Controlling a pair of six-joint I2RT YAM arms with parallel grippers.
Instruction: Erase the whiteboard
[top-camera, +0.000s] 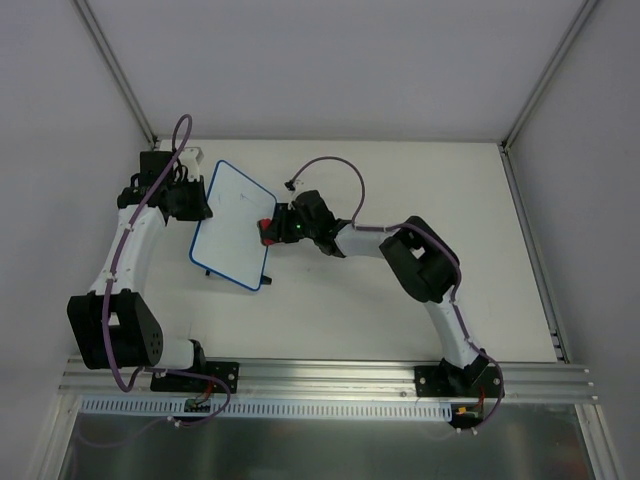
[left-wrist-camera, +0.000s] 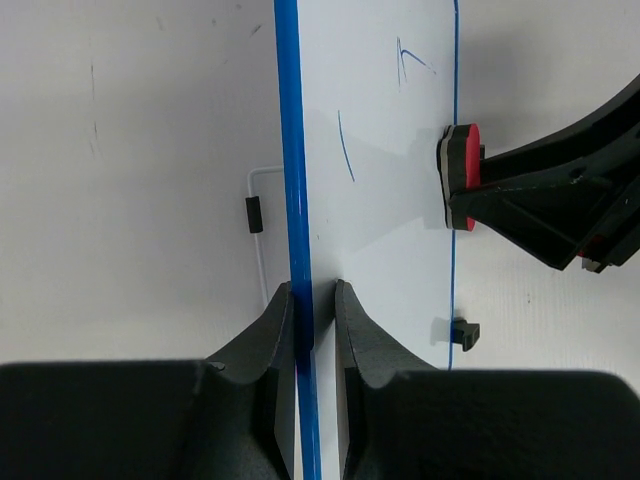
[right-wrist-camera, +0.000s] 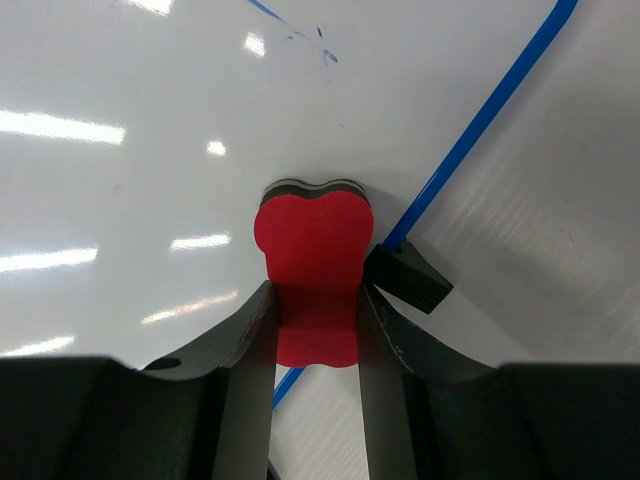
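Whiteboard (top-camera: 232, 225), small, white and blue-rimmed, sits left of centre on the pale worktop (top-camera: 400, 310), its rim pinched in the left gripper's (left-wrist-camera: 313, 290) nearly closed jaws. The right gripper's (right-wrist-camera: 315, 290) jaws clamp a red bone-shaped foam eraser (right-wrist-camera: 313, 240) against the board near its opposite rim. Faint blue pen strokes (left-wrist-camera: 345, 150) remain, so erasing looks unfinished.

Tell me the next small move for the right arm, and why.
Probably sweep the red bone-shaped eraser inward across the blue-rimmed white whiteboard: it sits at the board's edge, blue pen strokes mark the surface, and the left fingers pinch the rim.
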